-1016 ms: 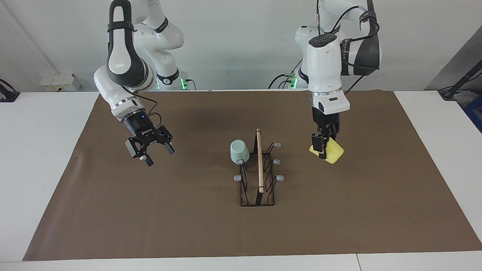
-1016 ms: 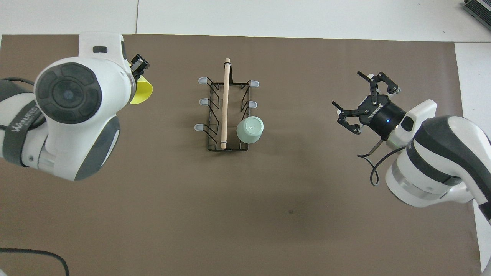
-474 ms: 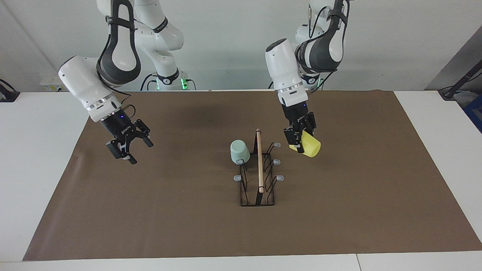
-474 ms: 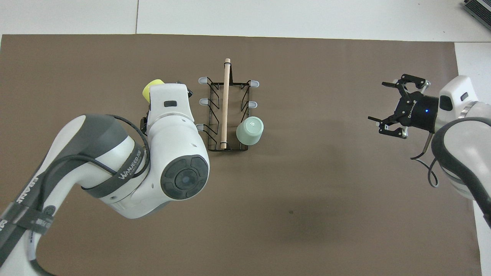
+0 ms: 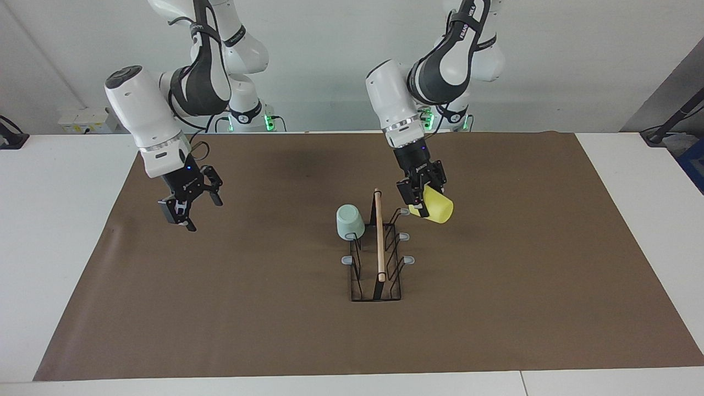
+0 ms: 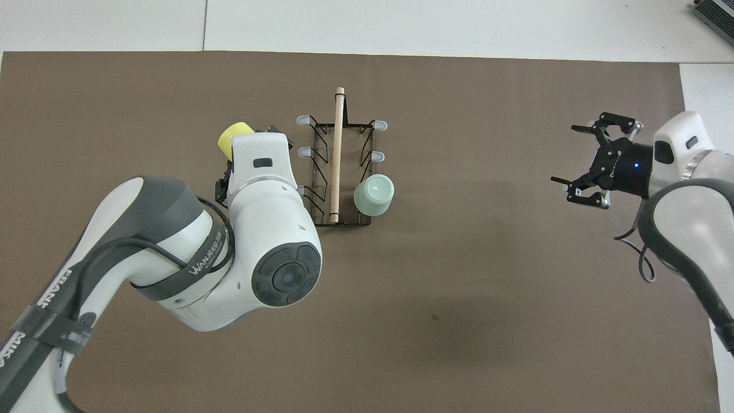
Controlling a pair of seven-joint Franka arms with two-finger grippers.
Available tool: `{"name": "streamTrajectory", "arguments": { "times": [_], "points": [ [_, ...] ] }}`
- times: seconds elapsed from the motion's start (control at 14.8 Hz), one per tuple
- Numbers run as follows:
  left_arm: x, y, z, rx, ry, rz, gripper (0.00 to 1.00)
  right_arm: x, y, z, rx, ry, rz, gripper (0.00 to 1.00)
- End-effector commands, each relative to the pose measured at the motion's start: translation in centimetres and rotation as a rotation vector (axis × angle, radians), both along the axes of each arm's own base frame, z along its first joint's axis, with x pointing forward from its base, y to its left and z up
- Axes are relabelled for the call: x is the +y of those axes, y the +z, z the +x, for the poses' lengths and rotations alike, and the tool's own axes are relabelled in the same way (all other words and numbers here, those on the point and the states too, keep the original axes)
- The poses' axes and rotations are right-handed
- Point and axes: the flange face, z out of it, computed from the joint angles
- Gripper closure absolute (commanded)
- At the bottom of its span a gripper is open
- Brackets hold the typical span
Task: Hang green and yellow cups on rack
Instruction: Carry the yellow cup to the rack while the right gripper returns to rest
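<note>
The black wire rack (image 5: 377,258) (image 6: 339,166) with its wooden top rod stands mid-mat. The mint green cup (image 5: 350,221) (image 6: 374,194) hangs upside down on the peg nearest the robots, on the side toward the right arm's end. My left gripper (image 5: 419,202) is shut around the body of the yellow cup (image 5: 436,207) (image 6: 232,135), holding it tilted in the air just beside the rack's pegs on the left arm's side. The arm's wrist hides the grip in the overhead view. My right gripper (image 5: 187,208) (image 6: 593,166) hangs open and empty over the mat toward the right arm's end.
A brown mat (image 5: 275,330) covers most of the white table (image 5: 55,220). Five grey-tipped pegs (image 5: 408,259) stand bare on the rack. The left arm's bulky elbow (image 6: 252,258) looms over the mat beside the rack.
The left gripper carried the yellow cup through the air to the rack's side. The right arm drew back toward its own end of the table, gripper still open.
</note>
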Motion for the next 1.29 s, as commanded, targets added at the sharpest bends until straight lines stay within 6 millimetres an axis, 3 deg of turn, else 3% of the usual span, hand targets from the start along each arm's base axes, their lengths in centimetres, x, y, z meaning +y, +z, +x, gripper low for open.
{"name": "streamTrajectory", "arguments": {
  "times": [0.0, 0.27, 0.47, 0.88, 1.22],
  "points": [
    [-0.1, -0.6, -2.2, -0.052, 0.019, 0.030, 1.00, 2.9, 0.9, -1.1, 0.039, -0.112, -0.062, 0.00],
    [-0.5, -1.7, -2.6, -0.091, 0.064, 0.045, 1.00, 7.9, 2.1, -1.9, 0.044, -0.355, -0.107, 0.00],
    [-1.7, -3.7, -4.0, -0.113, 0.070, 0.035, 1.00, 9.3, 5.2, -1.6, 0.072, -0.598, -0.075, 0.00],
    [-2.9, -5.5, -4.3, -0.187, 0.073, 0.075, 1.00, 5.9, 14.7, -1.6, 0.164, -0.879, -0.065, 0.00],
    [-2.7, -4.8, -3.2, -0.235, 0.083, 0.105, 1.00, 2.0, 18.8, -2.9, 0.276, -1.014, -0.007, 0.00]
  ]
}}
